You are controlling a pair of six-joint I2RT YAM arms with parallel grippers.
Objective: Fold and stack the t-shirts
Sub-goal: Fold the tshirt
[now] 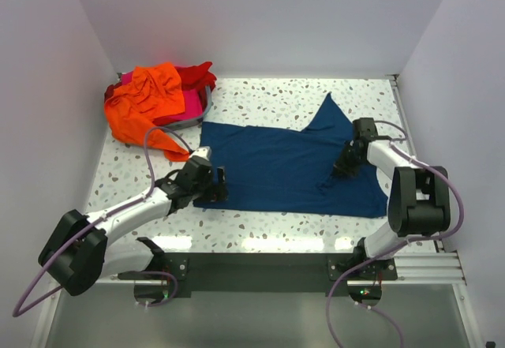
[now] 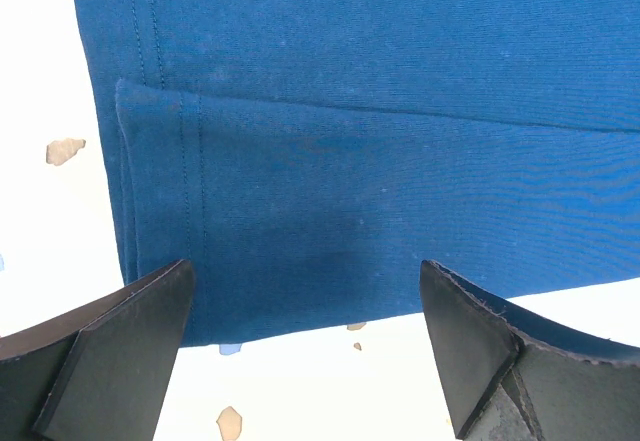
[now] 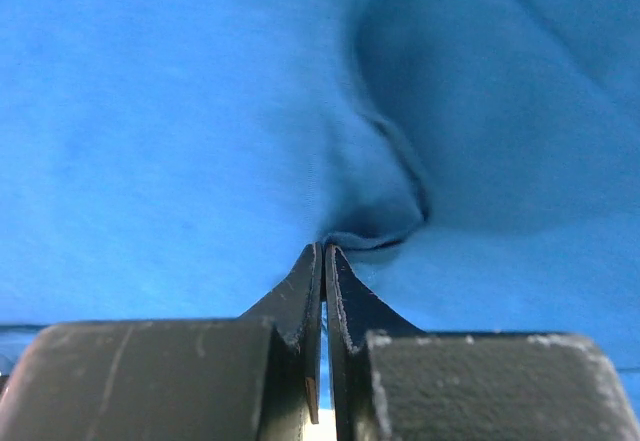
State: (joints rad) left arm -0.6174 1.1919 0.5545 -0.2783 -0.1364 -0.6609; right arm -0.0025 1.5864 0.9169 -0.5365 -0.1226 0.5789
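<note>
The navy blue t-shirt (image 1: 276, 166) lies spread on the speckled table (image 1: 260, 99), one pointed part reaching toward the back right; its white print does not show. My left gripper (image 1: 221, 184) is open and empty at the shirt's near left corner, its fingers (image 2: 130, 341) straddling the hemmed edge (image 2: 330, 211). My right gripper (image 1: 341, 170) is shut on a pinched fold of the navy shirt (image 3: 380, 201) near its right side. The orange shirt (image 1: 150, 99), red shirt (image 1: 197, 76) and magenta shirt (image 1: 188, 115) lie crumpled in a heap at the back left.
The heap lies in and over a grey-rimmed container (image 1: 207, 103). White walls close the left, back and right sides. A black rail (image 1: 260, 265) with both arm bases runs along the near edge.
</note>
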